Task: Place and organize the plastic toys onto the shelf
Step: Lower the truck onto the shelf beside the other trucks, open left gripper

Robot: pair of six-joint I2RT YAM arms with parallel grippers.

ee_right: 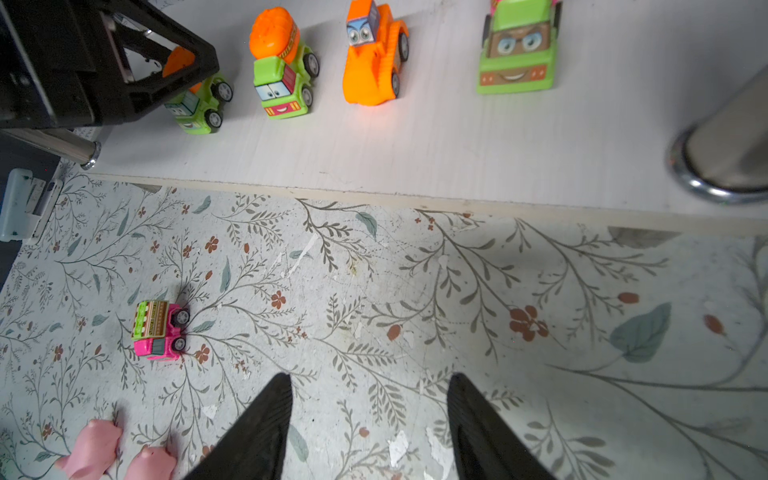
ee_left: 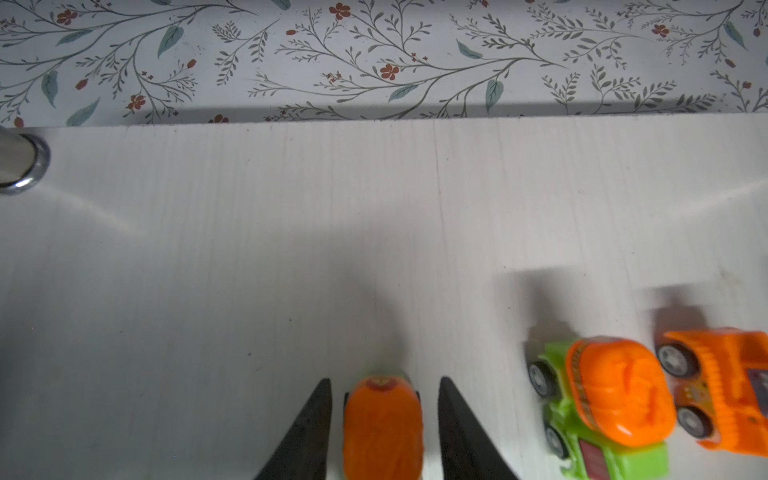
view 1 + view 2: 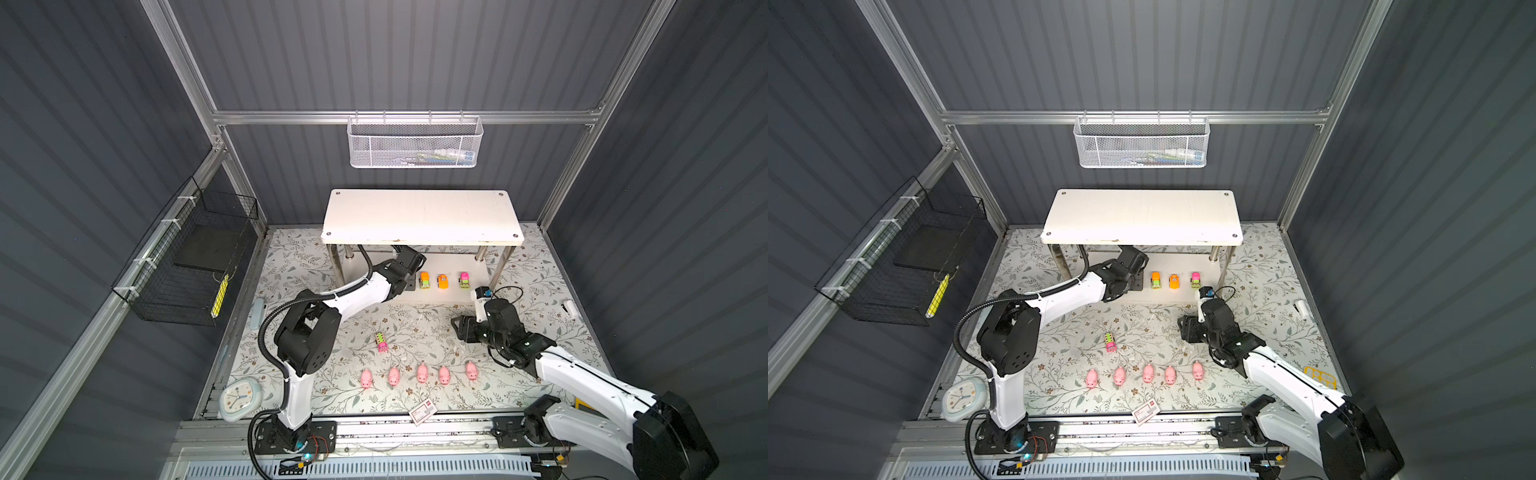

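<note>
The shelf [image 3: 419, 216] stands at the back of the floral mat. On its lower board [image 2: 249, 249] my left gripper [image 2: 386, 380] is open around an orange-topped green car [image 2: 382, 428], with a small gap on each side. Beside it stand a mixer car [image 1: 282, 79], an orange car [image 1: 374, 62] and a green truck [image 1: 517, 50]. A pink car [image 3: 381, 342] sits on the mat. Several pink pigs [image 3: 422, 372] stand in a row near the front. My right gripper [image 1: 370, 376] hangs open over bare mat, holding nothing.
A white mesh basket [image 3: 414, 143] hangs on the back rail and a black wire basket [image 3: 187, 257] on the left wall. A clock [image 3: 239, 399] lies at the front left, a red-and-white card [image 3: 423, 412] at the front edge. A metal shelf post [image 1: 727, 158] stands near the right gripper.
</note>
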